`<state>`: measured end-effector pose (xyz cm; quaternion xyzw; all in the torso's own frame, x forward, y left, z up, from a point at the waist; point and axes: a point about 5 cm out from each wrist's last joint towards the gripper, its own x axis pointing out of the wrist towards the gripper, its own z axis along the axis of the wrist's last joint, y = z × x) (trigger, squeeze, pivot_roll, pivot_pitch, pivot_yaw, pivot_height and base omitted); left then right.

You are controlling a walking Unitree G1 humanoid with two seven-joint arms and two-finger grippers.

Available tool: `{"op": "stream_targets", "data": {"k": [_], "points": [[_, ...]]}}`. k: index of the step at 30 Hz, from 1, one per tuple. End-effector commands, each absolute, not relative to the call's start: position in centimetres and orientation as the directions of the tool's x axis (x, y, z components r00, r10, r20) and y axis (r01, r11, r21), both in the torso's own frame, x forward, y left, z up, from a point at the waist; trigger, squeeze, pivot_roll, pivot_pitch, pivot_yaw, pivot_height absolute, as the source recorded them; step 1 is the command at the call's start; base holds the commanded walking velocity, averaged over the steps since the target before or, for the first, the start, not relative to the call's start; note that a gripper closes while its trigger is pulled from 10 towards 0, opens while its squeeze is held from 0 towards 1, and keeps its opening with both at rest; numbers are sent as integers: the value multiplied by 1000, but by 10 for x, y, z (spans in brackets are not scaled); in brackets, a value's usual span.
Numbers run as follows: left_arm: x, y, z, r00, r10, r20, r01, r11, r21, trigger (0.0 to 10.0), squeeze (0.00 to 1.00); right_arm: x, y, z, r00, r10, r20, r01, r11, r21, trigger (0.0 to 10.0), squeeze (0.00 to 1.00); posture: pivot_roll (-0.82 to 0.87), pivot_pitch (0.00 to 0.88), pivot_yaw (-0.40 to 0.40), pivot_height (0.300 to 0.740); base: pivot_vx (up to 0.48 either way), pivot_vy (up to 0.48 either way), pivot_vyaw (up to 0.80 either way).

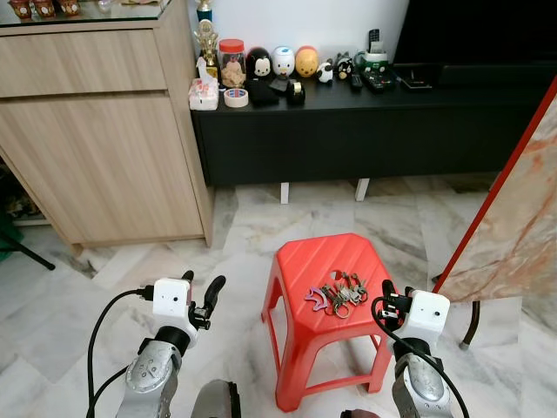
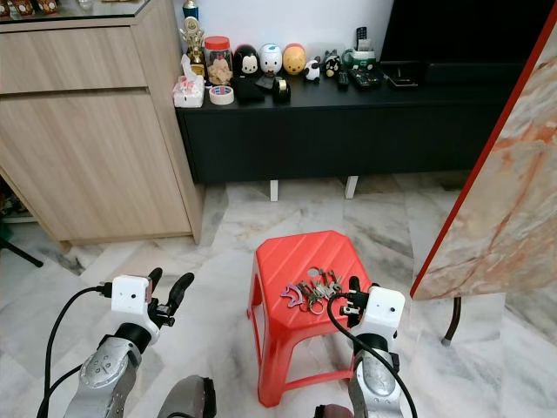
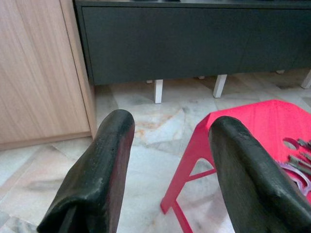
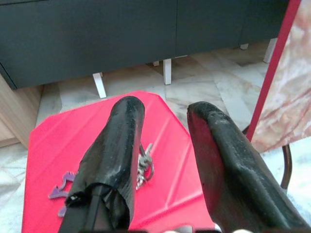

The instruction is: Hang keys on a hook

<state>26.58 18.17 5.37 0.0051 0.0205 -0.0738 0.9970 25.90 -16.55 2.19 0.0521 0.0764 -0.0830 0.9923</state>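
A bunch of keys [image 1: 341,293] with a purple tag [image 1: 317,300] lies on the middle part of a red plastic stool [image 1: 318,254]. My right gripper [image 4: 167,109] is open just above the stool's near right corner, and the keys [image 4: 145,164] sit to the left of its fingers without touching them. Left of the stool, my left gripper [image 3: 172,127] is open over the marble floor with nothing between its fingers. The stool's edge and the keys [image 3: 297,160] lie off to its right side.
A light wooden cabinet [image 1: 96,131] stands at the left. A low black console [image 1: 365,126] along the back wall carries figurines, a jar and tape. A marble-patterned board with a red edge [image 1: 522,218] leans at the right, close to the stool.
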Motion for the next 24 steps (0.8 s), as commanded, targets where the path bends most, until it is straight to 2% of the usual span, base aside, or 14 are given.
{"op": "stream_targets", "data": {"k": [1,17,24], "points": [[266,181,54,988,-150,-45,151,989,5,10000,0,259,-166,21,974,-155,-164,171,981,91,10000,0,43,10,-34,637,345,0,0],[267,182,55,989,-144,-38,144,990,4,10000,0,257,-161,20,978,-123,-167,140,985,100,10000,0,44,12,-33,637,352,0,0],[267,182,55,989,-143,-35,143,990,4,10000,0,256,-158,12,972,-73,-223,98,990,103,10000,0,44,13,-34,637,0,0,0]]}}
